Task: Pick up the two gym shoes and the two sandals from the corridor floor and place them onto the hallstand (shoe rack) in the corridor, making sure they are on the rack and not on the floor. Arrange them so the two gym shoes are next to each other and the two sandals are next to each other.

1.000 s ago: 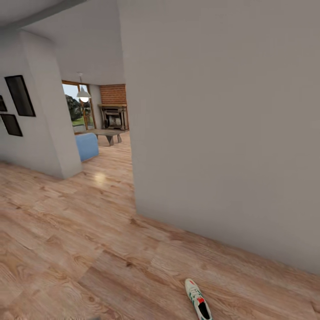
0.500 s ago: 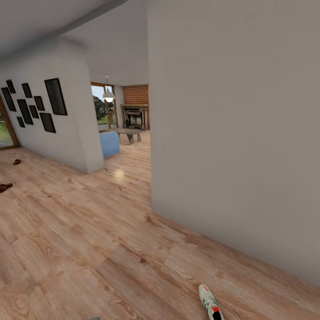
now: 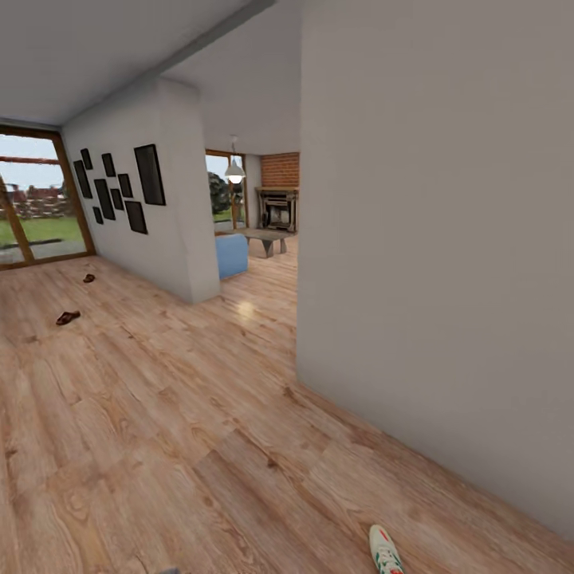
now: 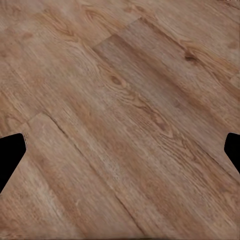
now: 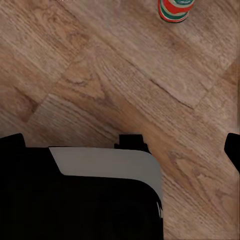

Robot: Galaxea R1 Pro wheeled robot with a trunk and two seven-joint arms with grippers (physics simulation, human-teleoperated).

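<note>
One cream-white gym shoe (image 3: 386, 550) with green stripes lies on the wood-plank corridor floor (image 3: 159, 414) at the head view's lower edge, partly cut off. Its red and green heel (image 5: 176, 10) shows in the right wrist view. Two small brown sandals lie far off to the left, one (image 3: 68, 318) nearer and one (image 3: 88, 278) closer to the window. My left gripper (image 4: 120, 155) hangs open over bare planks. The right gripper (image 5: 122, 150) is open too, above the floor and my own base. The hallstand and the second gym shoe are out of view.
A grey wall (image 3: 438, 263) rises close on the right, its corner near the middle. A second wall with dark picture frames (image 3: 127, 191) stands left of a passage to a room with a blue sofa (image 3: 233, 255), a table and a fireplace. A large window (image 3: 32, 199) is far left.
The camera has turned left, so the whole picture shifted right. The window and both sandals have come into view, and the gym shoe has slid toward the lower right edge.
</note>
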